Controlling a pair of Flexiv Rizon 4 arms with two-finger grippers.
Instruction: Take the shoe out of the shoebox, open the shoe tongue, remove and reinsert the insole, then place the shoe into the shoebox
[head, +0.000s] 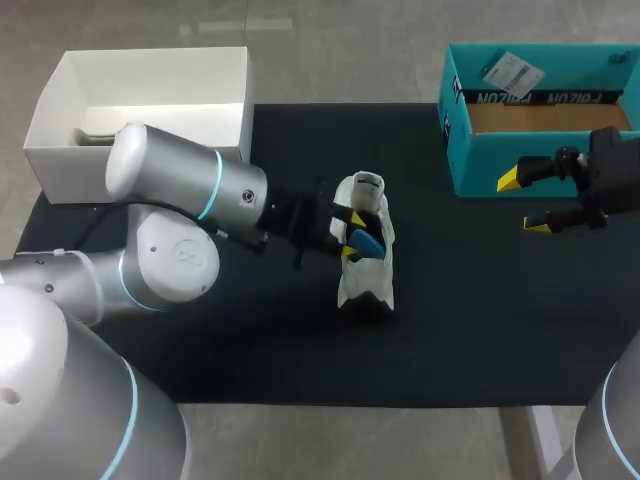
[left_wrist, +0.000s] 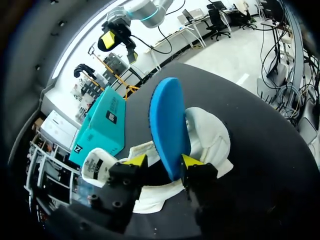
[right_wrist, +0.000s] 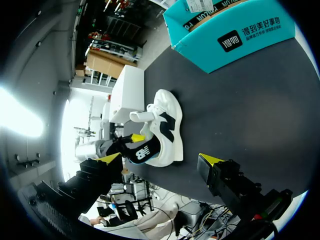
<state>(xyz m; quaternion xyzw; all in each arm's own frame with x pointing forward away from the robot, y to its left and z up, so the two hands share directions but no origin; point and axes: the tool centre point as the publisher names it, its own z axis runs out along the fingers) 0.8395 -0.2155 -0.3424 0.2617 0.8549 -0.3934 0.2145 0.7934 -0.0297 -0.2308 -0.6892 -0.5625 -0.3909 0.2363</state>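
Observation:
A white shoe (head: 366, 275) with black marks stands on the black mat (head: 200, 340), toe towards the back edge. A blue insole (head: 368, 241) sticks up out of its opening. My left gripper (head: 352, 232) is at the shoe's opening, its yellow tips either side of the insole (left_wrist: 169, 125). In the left wrist view the gripper (left_wrist: 164, 161) is open: one finger lies against the insole, the other stands a little off it. My right gripper (head: 535, 203) hangs wide open and empty just in front of the teal shoebox (head: 540, 165), far from the shoe (right_wrist: 167, 125).
An open white box (head: 60, 150) sits at the back left, partly off the mat. The teal shoebox (right_wrist: 235, 30) at the back right holds a brown cardboard liner. Bare mat lies between the shoe and the teal box and along the front.

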